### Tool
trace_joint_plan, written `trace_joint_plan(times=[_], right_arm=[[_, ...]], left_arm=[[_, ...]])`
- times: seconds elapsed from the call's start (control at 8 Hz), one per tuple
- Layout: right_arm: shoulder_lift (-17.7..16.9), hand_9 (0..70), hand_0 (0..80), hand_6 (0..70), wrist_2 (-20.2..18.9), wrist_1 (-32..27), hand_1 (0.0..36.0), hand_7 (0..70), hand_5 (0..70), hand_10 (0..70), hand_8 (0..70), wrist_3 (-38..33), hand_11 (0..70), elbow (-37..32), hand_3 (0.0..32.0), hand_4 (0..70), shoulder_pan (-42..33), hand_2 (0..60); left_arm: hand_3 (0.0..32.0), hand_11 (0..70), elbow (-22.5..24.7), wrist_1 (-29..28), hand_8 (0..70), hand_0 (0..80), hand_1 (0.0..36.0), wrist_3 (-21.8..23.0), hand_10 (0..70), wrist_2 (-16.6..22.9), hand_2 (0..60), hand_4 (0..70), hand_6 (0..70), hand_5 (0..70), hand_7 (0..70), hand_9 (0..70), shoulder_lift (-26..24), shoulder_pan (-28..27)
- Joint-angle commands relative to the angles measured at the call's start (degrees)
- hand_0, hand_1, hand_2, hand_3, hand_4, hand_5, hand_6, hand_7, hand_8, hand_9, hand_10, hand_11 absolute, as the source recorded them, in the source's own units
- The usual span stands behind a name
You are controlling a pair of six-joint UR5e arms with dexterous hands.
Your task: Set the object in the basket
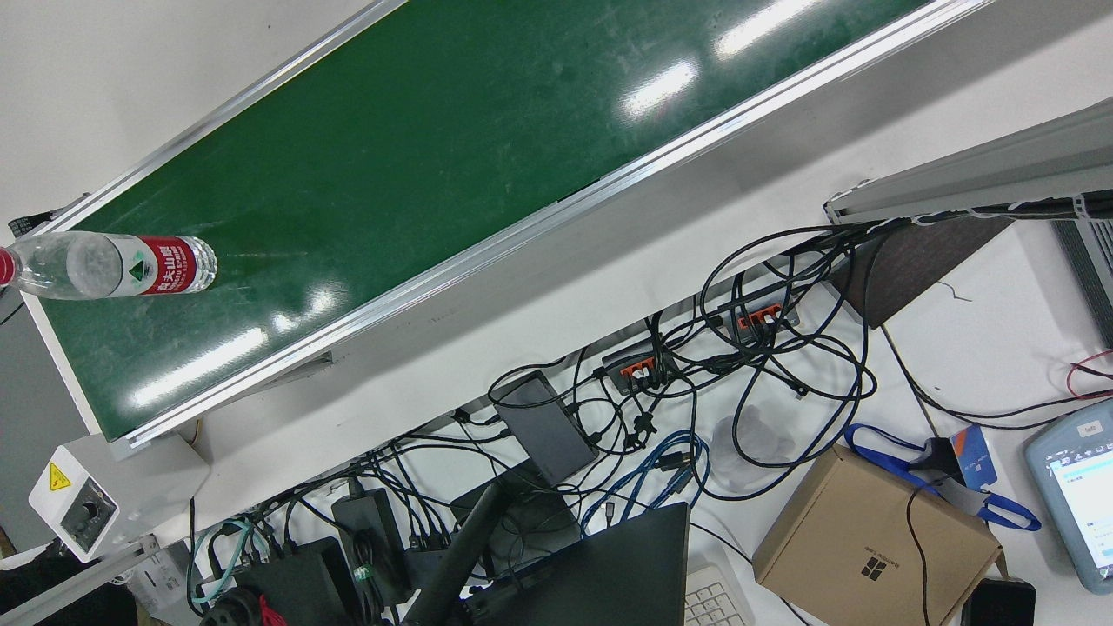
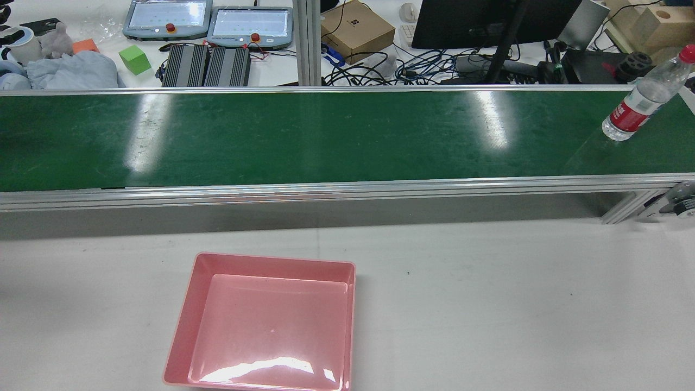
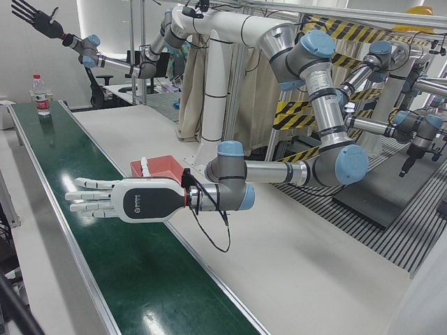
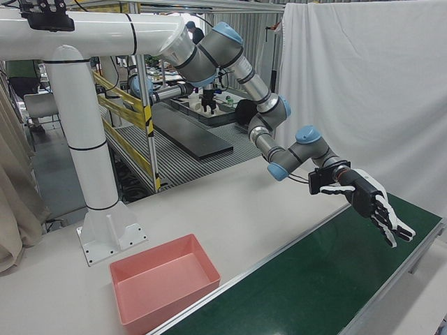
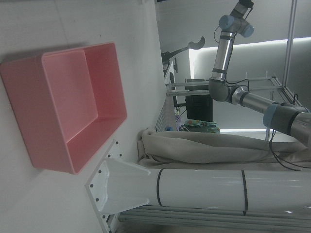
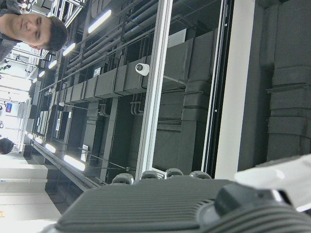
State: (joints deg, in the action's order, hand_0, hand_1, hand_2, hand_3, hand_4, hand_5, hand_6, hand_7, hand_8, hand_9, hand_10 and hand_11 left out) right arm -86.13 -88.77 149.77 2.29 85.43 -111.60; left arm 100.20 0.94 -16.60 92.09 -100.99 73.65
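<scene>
I'm seeing the water bottle point(image 2: 638, 103) standing upright on the green belt point(image 2: 326, 136) at the rear view's far right, well apart from the pink basket point(image 2: 271, 259), which is sitting lower left. My left hand point(image 3: 119, 199) is hovering over the belt beside the basket, fingers spread and holding nothing. My right hand point(image 3: 38, 19), small at the left-front view's upper left, seems splayed too, so both hands are grasping 0 objects.

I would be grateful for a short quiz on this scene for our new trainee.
1. True or false: the water bottle already sits in the pink basket.
2. Which hand is stretched out above the green belt, close to the basket? A. left B. right
3. Fill in: the bottle's cap is ___.

Key: 1. False; it stands upright on the belt. 2. A; the left hand has its fingers apart and holds nothing. 3. Red.
</scene>
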Motion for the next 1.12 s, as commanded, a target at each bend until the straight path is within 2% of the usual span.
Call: trace_joint_plan(times=[0.0,0.75,1.0], right_arm=[[0.00,0.0,0.0,0.0,0.00,0.00,0.0,0.0,0.0,0.0,0.0,0.00,0.0,0.00,0.0,0.0,-0.02,0.0],[0.00,0.0,0.0,0.0,0.00,0.00,0.0,0.0,0.0,0.0,0.0,0.00,0.0,0.00,0.0,0.0,-0.02,0.0],[0.00,0.0,0.0,0.0,0.00,0.00,0.0,0.0,0.0,0.0,0.0,0.00,0.0,0.00,0.0,0.0,-0.02,0.0]], left_arm=[[0.0,10.8,-0.09,-0.50,1.4,48.5,11.5,-0.01,6.6,-0.24,0.0,11.6,2.6,16.5,1.3,0.0,0.26,0.00],[0.0,10.8,0.09,-0.68,2.2,48.9,11.8,0.08,6.6,-0.24,0.0,12.2,3.1,17.3,1.7,0.4,0.44,0.00],[0.0,10.1,0.08,-0.68,1.1,48.8,11.2,0.17,6.1,-0.24,0.0,10.4,2.2,16.6,1.1,0.0,0.44,0.00]])
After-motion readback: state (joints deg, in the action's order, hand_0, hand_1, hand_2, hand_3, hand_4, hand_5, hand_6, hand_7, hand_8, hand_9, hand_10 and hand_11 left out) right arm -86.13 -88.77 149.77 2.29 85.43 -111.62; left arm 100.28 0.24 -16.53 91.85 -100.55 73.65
